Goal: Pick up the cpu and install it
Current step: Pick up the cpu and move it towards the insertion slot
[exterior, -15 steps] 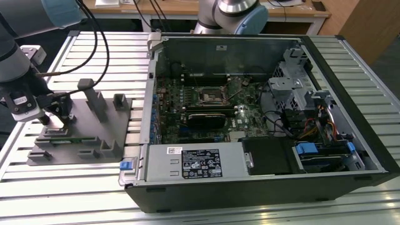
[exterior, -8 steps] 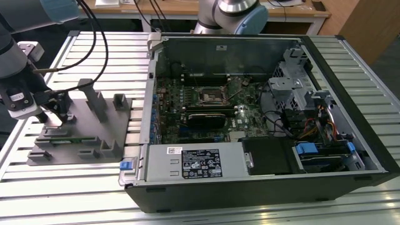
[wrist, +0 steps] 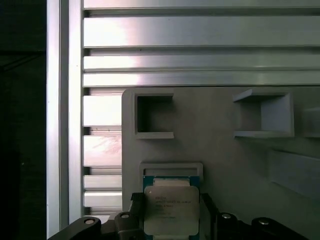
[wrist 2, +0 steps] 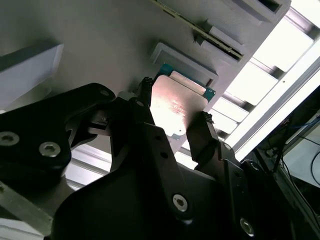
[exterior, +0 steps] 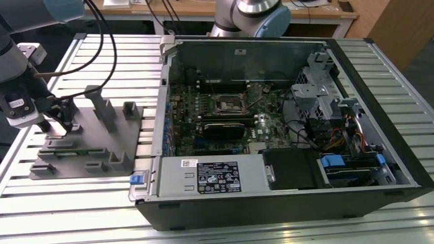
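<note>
Your hand (exterior: 58, 124), exterior view's left, closed on small thin square silver-topped cpu (wrist: 171, 210) by opposite edges, at grey plastic tray (exterior: 88, 129). Likely light, stiff, slick-lidded, fragile underneath: grip edges only.

Pale silver-white cpu (wrist: 171, 210), green-edged; black claw (wrist 2: 175, 100); matte grey tray (exterior: 81, 138); ribbed silver tabletop (exterior: 68, 213); black computer case (exterior: 271, 216) with green motherboard (exterior: 186, 109), blue clips (exterior: 334, 161) and a black-and-white label (exterior: 217, 178).

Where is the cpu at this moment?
In both wrist views the cpu is held between the gripper's fingers at the grey tray, at the exterior view's left beside the computer case.
</note>
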